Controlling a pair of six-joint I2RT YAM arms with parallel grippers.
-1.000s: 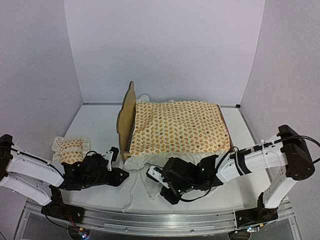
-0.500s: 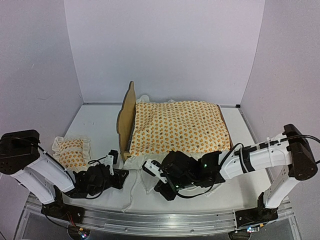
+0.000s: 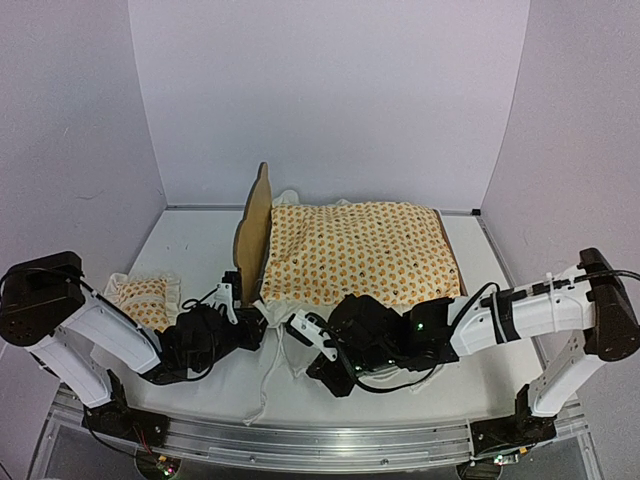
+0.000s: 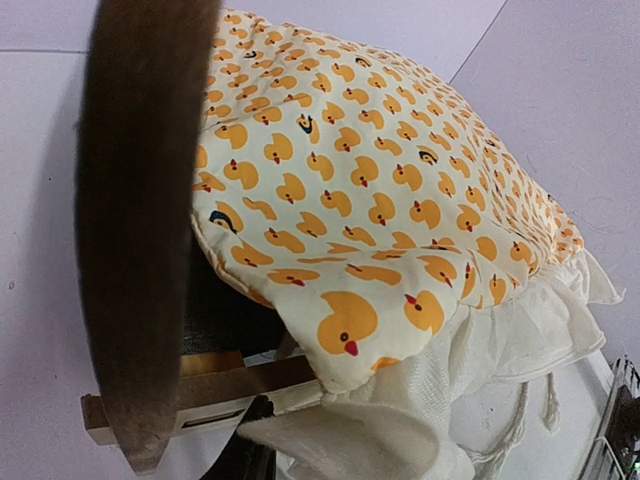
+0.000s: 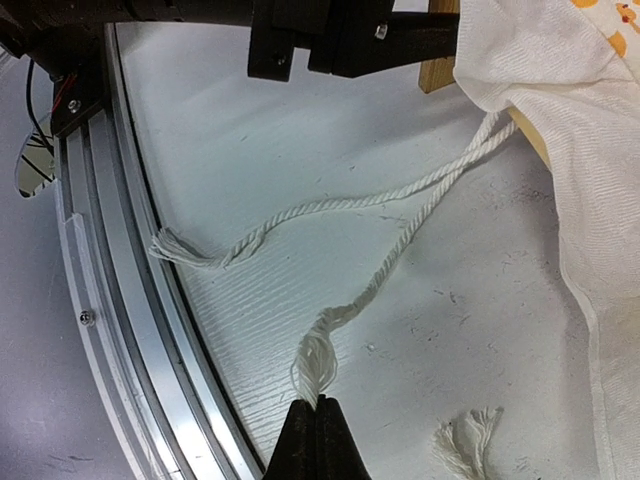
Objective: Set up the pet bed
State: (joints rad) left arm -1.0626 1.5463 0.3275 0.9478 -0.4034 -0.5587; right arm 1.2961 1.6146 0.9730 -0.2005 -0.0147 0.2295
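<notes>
While the right tool (image 5: 317, 405) clamps a tie cord (image 5: 400, 235), the left tool (image 3: 248, 328), state unclear, sits nearer the headboard (image 3: 254, 225) of the pet bed (image 4: 215, 383).

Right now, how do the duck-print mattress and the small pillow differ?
The mattress is far larger than the pillow. The mattress lies on the bed frame; the pillow lies on the table, left of it. Both share the orange duck print and cream ruffles.

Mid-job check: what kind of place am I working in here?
Probably a lab test booth, not a home: plain pale walls box in a white table, and an aluminium rail runs along its near edge.
</notes>
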